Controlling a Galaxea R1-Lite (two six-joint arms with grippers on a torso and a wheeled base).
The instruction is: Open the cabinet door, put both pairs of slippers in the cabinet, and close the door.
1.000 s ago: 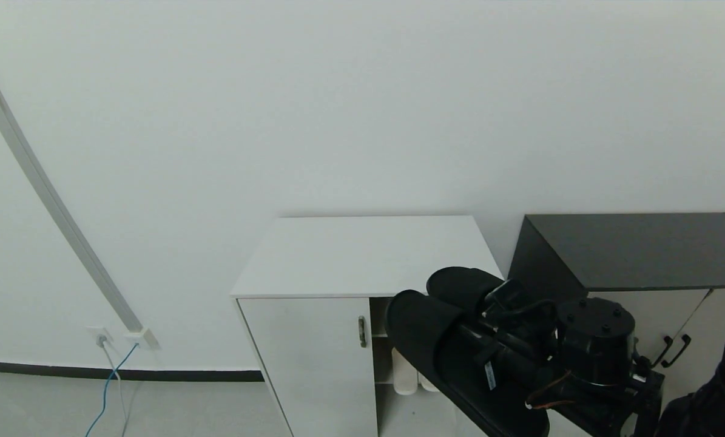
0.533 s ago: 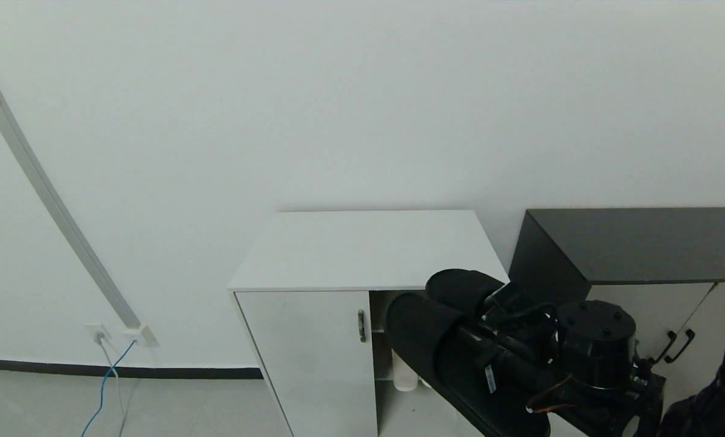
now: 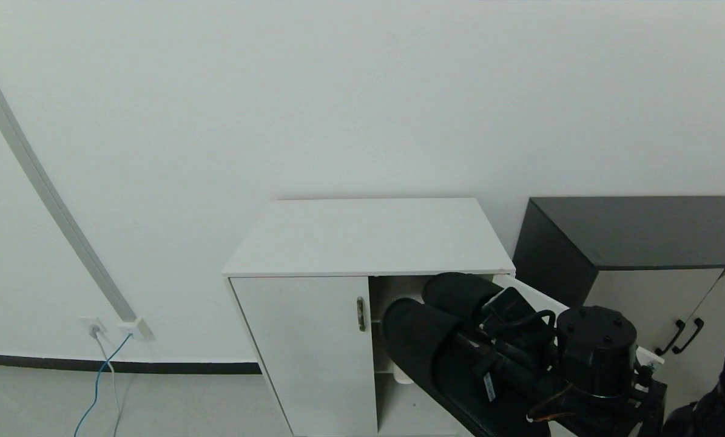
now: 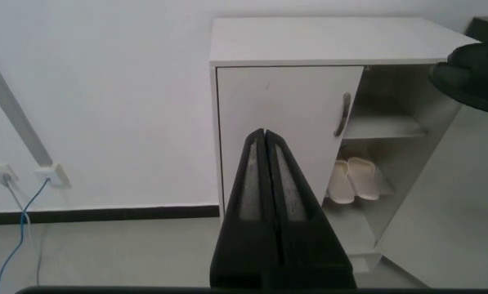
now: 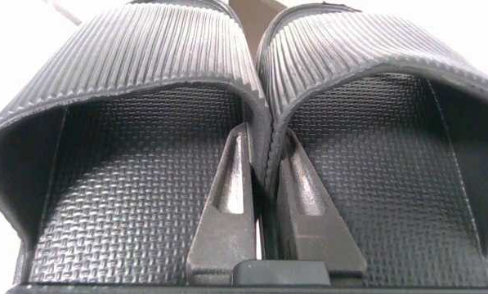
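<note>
— Two black slippers [image 3: 426, 328] pinched together in the right hand [image 5: 262, 155], at five o'clock, before the open cabinet [image 3: 368, 237]!
— And the left hand [image 4: 265, 143]?
— Pressed shut, holding nothing. Pale slippers [image 4: 356, 180] sit inside beneath the shelf [image 4: 387, 126], three o'clock of the closed door [image 4: 293, 98].

Black slippers [image 5: 137, 188]: matt rubbery foam, with finely ribbed straps and footbeds stamped in a small diamond grain.
Pale slippers [image 4: 354, 178]: smooth cream foam or plastic; cannot tell which.
Cabinet [image 3: 362, 237]: white board with a smooth, matt, laminate look.
Door handle [image 3: 360, 314]: dull brownish metal.
Sideboard [image 3: 641, 227]: dark matt top, pale smooth doors.
Right gripper [image 5: 264, 147]: hard dark grey fingers, smooth with a faint sheen.
Left gripper [image 4: 264, 139]: black shell, grey grainy facings.
Wall [image 3: 362, 91]: flat white paint.
Floor [image 3: 34, 400]: grey, smooth.
</note>
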